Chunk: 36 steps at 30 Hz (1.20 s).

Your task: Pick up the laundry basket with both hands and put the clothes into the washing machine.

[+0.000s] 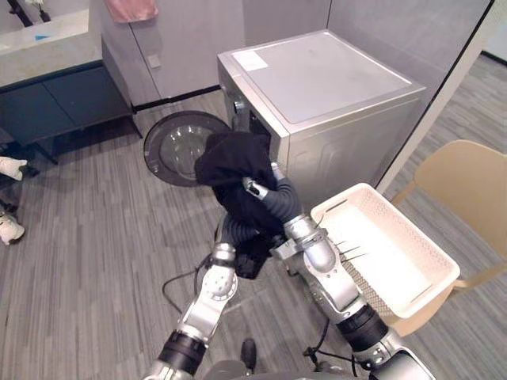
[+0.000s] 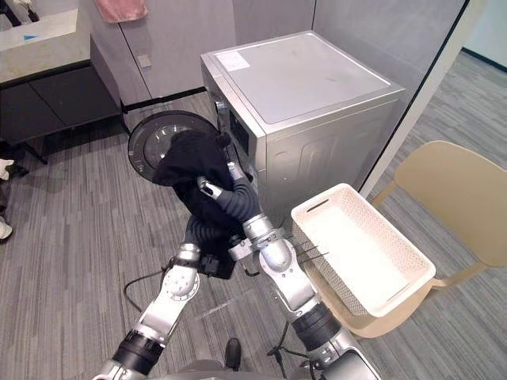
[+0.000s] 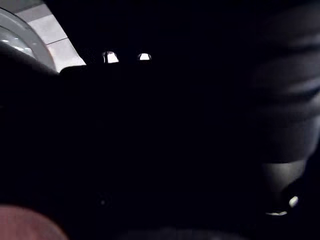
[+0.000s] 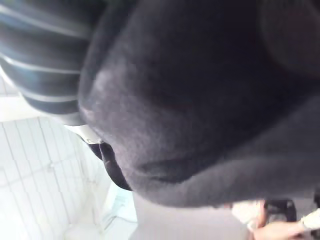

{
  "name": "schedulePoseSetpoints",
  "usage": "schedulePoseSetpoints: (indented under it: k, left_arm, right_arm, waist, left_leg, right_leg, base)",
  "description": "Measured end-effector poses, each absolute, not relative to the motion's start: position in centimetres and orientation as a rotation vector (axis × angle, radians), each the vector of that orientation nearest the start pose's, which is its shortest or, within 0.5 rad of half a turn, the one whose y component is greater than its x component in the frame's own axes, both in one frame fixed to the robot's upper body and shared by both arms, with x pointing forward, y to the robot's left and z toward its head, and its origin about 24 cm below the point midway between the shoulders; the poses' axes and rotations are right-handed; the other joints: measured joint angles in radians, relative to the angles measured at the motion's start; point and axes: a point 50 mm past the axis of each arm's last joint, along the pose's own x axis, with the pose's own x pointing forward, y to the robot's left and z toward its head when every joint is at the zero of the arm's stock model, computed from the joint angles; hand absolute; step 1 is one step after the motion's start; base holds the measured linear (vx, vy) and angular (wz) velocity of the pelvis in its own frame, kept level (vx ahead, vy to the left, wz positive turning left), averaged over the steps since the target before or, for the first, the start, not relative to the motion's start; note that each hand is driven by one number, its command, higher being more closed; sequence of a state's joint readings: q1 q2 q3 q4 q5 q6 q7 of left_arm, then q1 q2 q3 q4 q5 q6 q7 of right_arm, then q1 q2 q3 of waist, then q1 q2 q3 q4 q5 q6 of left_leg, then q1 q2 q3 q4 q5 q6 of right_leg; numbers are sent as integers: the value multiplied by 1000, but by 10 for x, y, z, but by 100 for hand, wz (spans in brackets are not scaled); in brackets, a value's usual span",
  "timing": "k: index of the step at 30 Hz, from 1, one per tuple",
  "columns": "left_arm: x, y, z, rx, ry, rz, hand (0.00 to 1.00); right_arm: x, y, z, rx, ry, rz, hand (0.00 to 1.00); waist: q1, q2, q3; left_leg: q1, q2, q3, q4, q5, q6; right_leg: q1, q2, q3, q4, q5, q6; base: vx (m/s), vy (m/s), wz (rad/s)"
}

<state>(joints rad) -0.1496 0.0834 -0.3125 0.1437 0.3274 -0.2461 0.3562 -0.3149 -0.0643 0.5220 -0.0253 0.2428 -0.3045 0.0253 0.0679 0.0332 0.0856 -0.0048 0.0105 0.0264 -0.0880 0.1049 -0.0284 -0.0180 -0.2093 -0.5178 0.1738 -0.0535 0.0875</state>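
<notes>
While both arms reach up to the front of the washing machine [image 1: 325, 87], the step in hand reads as loading, not carrying. The black garment [image 1: 234, 158] is bunched in the air, right against the open port. Round door [image 1: 170, 146] is swung wide toward the robot's left, out of the way.

Right hand [image 1: 255, 188] is closed on the right side of the bundle. Left hand [image 1: 236, 231] is lower, under the hanging tail of cloth. The left is buried in fabric, so I cannot tell how its fingers are set; the right has its fingers closed.

Laundry basket [image 1: 432, 265] sits on the beige chair [image 1: 467, 190] beside the machine and looks empty, though its near corner is screened by the right arm.

Next move, as I judge it: drive the bundle forward through the port, the hanging tail included, then let go and draw both hands back without dragging cloth out over the sill.
</notes>
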Motion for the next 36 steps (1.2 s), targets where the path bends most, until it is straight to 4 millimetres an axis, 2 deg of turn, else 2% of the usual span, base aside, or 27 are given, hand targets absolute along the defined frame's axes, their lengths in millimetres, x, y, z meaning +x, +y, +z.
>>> schedulePoseSetpoints:
  k: [1,4,5,13,18,21,23,24,26,30,32,36]
  left_arm:
    - [269,89,71,355,-364,-36,100]
    - [273,90,75,377,-381,-7,100]
    - [273,91,75,390,-379,3,100]
    - [275,102,74,398,-360,39,100]
    - [274,116,68,361,-316,97,100]
    - [267,123,58,342,-267,125,100]
    - [258,130,44,333,-207,139,100]
    - [255,131,40,333,-192,141,100]
    - [245,134,22,336,-119,124,100]
    - [229,148,-9,333,31,125,100]
    - [220,157,-24,332,109,140,100]
    - [199,178,-56,340,277,158,100]
  right_arm:
    - [252,-17,139,210,-517,670,100]
    - [245,-10,131,277,-465,749,100]
    - [241,-8,124,308,-431,776,0]
    - [232,-9,105,358,-344,831,0]
    - [226,-11,87,284,-292,810,0]
    - [229,-24,76,211,-271,728,0]
    - [234,-44,63,135,-235,618,0]
    - [235,-50,60,117,-229,589,0]
    - [238,-75,52,54,-208,476,0]
    - [239,-106,44,-40,-183,346,0]
    - [236,-116,35,-87,-146,310,0]
    - [231,-130,-2,-189,18,287,0]
  waist:
    - [-1,-2,-3]
    - [-3,-3,-8]
    - [-2,-3,-15]
    - [-5,-8,-28]
    - [-5,-12,-44]
    - [-2,-14,-46]
    - [-2,-14,-46]
    - [-2,-14,-46]
    - [0,-14,-46]
    - [0,-15,-47]
    - [0,-15,-47]
    - [0,-16,-37]
  left_leg:
    - [3,0,0,-4,2,1]
    - [11,-1,-1,-5,4,3]
    - [11,1,-1,-6,4,3]
    - [15,11,-5,-8,10,-7]
    - [13,24,-9,-14,14,-12]
    - [12,28,-13,-14,17,-16]
    - [10,28,-17,-14,18,-16]
    - [9,28,-19,-14,18,-17]
    - [0,35,-25,-14,17,-18]
    - [-19,45,-21,-14,13,-24]
    - [-22,50,-19,-14,13,-26]
    - [-62,58,-39,-8,27,-46]
  right_leg:
    - [4,2,0,-6,3,1]
    - [17,6,2,-22,11,1]
    - [17,10,5,-26,12,-1]
    - [29,35,9,-52,24,-14]
    - [32,51,9,-61,25,-19]
    - [32,57,9,-62,25,-19]
    - [32,58,10,-61,25,-19]
    - [32,58,10,-62,25,-19]
    - [25,61,23,-60,23,-18]
    - [9,67,36,-57,18,-17]
    - [5,71,39,-55,13,-23]
    - [-24,87,18,-55,7,-36]
  base:
    - [0,0,0]
    - [0,0,0]
    - [8,-6,-4]
    - [3,-3,-1]
    - [-8,-21,0]
    - [-1,-3,1]
    - [-5,-3,5]
    - [-3,-15,7]
    - [-8,-22,7]
    - [-21,-13,-4]
    - [-5,-33,-5]
    - [21,-47,8]
